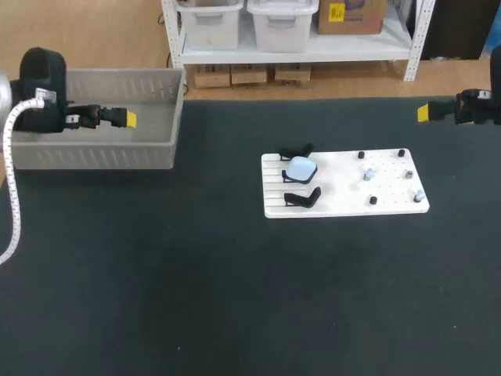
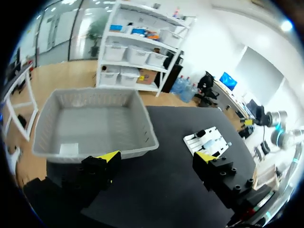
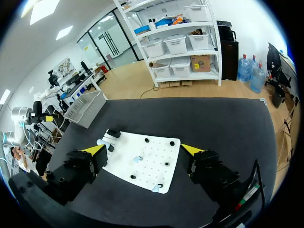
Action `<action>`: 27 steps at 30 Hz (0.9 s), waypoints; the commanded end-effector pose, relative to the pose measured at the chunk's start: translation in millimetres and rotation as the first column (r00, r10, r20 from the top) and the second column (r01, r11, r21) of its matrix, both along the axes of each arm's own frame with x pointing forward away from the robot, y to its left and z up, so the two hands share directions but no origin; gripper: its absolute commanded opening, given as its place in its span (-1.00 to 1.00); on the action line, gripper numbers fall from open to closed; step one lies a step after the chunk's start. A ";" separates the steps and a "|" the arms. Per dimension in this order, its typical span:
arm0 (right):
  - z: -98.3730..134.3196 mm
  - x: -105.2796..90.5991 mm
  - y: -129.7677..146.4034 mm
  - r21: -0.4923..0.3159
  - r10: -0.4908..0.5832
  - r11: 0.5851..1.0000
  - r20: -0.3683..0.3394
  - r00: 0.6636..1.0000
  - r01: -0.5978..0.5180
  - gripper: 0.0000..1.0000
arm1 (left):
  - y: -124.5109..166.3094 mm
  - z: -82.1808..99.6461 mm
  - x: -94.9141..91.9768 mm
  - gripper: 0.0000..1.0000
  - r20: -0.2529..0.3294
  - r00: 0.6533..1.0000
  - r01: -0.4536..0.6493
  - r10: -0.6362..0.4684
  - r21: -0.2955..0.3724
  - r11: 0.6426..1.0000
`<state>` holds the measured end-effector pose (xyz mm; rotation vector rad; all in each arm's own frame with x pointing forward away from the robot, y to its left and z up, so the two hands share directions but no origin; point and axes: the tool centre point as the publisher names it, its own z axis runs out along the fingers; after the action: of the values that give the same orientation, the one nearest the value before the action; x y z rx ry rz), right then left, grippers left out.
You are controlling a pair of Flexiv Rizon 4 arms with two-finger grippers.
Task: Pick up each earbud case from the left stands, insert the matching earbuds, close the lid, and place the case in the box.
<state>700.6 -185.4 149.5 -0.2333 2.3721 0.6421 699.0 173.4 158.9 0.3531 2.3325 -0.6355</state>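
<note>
Jaws stand wide apart and empty on both arms: the left gripper (image 2: 156, 159) hangs by the grey box (image 1: 94, 153), the right gripper (image 3: 142, 149) well apart from the white board (image 1: 391, 205), which keeps both out of the way. The pale blue earbud case (image 1: 300, 168) sits at the board's left between two black stands (image 1: 302, 197), raised, I judge, so fingers can take it.

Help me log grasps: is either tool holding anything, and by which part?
Nothing is held: the left tool and the right tool are both open and empty.
</note>
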 end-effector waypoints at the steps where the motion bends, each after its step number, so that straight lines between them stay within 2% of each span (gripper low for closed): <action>1: 0.2 -0.2 -0.1 0.000 0.001 1.000 0.000 1.000 -0.001 1.00 | 0.7 -2.3 -2.6 1.00 0.079 0.989 0.131 -0.127 -0.053 0.990; 4: 0.2 -0.2 -0.1 0.000 0.001 1.000 0.000 1.000 -0.001 1.00 | -9.5 0.0 -2.2 1.00 0.149 0.959 0.248 -0.239 -0.038 0.968; 6: 0.2 -0.2 -0.1 0.000 0.001 1.000 0.000 1.000 -0.001 1.00 | -17.3 2.1 -1.8 1.00 0.195 0.927 0.328 -0.319 -0.016 0.944; 9: 0.2 -0.2 -0.1 0.000 0.001 1.000 0.000 1.000 -0.001 1.00 | -28.0 5.1 0.4 1.00 0.262 0.853 0.470 -0.451 -0.012 0.882; 13: 0.2 -0.2 -0.1 0.000 0.001 1.000 0.000 1.000 -0.001 1.00 | -44.8 4.1 6.9 1.00 0.276 0.780 0.570 -0.562 0.057 0.819; 18: 0.2 -0.2 -0.1 0.000 0.001 1.000 0.000 1.000 -0.001 1.00 | -61.5 0.9 16.1 1.00 0.289 0.707 0.656 -0.646 0.074 0.751; 26: 0.2 -0.2 -0.1 0.000 0.001 1.000 0.000 1.000 -0.001 1.00 | -86.1 -4.9 21.3 1.00 0.295 0.526 0.820 -0.798 0.073 0.568; 27: 0.2 -0.2 -0.1 0.000 0.001 1.000 0.000 1.000 -0.001 1.00 | -88.2 -4.8 20.9 1.00 0.295 0.514 0.826 -0.806 0.082 0.557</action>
<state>700.6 -185.2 149.6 -0.2338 2.3721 0.6421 708.7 90.0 157.8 1.2801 1.8102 -0.7858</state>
